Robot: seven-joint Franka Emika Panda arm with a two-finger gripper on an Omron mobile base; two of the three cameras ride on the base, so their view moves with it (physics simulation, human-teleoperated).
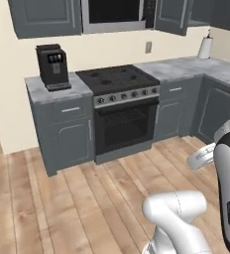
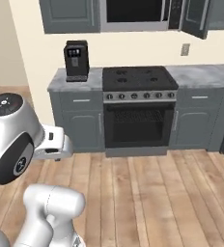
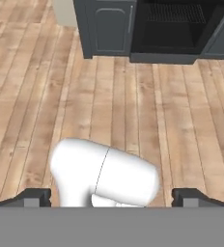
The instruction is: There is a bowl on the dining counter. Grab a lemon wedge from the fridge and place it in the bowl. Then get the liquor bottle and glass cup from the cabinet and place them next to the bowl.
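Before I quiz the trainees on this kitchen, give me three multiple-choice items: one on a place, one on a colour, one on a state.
1. Where does the coffee machine stand?
A. On the counter left of the stove
B. On the stove
C. On the floor

2. What colour are the base cabinets?
A. White
B. Dark grey
C. Red

3. How does the gripper stand?
A. Shut on a bottle
B. Shut on a cup
C. Open, holding nothing

Answers: 1 A, it sits on the marble top beside the stove. 2 B, all doors are dark grey. 3 C, the fingertips stand wide apart over the wooden floor.
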